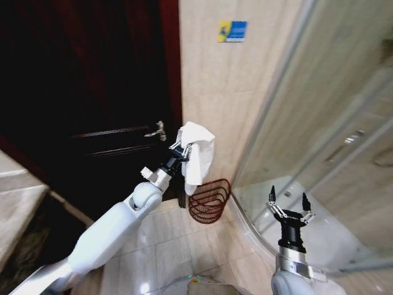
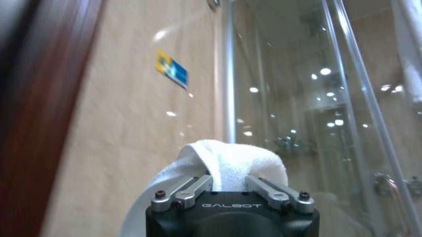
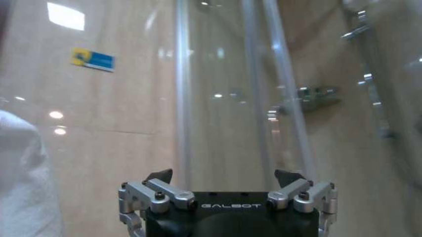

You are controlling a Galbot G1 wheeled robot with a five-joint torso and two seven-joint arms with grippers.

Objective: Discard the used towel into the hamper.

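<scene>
My left gripper [image 1: 184, 145] is shut on a white towel [image 1: 199, 155] and holds it in the air, with the cloth hanging down over the wall side. In the left wrist view the towel [image 2: 228, 163] bulges between the closed fingers [image 2: 191, 190]. The hamper [image 1: 210, 200], a dark red slatted basket, stands on the floor against the tiled wall, just below and slightly right of the hanging towel. My right gripper [image 1: 288, 203] is low on the right near the shower glass, open and holding nothing; the right wrist view shows its gripper [image 3: 224, 177] spread wide and the towel [image 3: 26, 182] at the edge.
A dark wooden door [image 1: 92, 92] with a metal handle [image 1: 157, 131] fills the left. A curved glass shower enclosure [image 1: 331, 123] stands to the right. A blue and yellow sticker [image 1: 232, 31] is on the beige tiled wall. Glossy floor tiles [image 1: 166, 246] lie before the hamper.
</scene>
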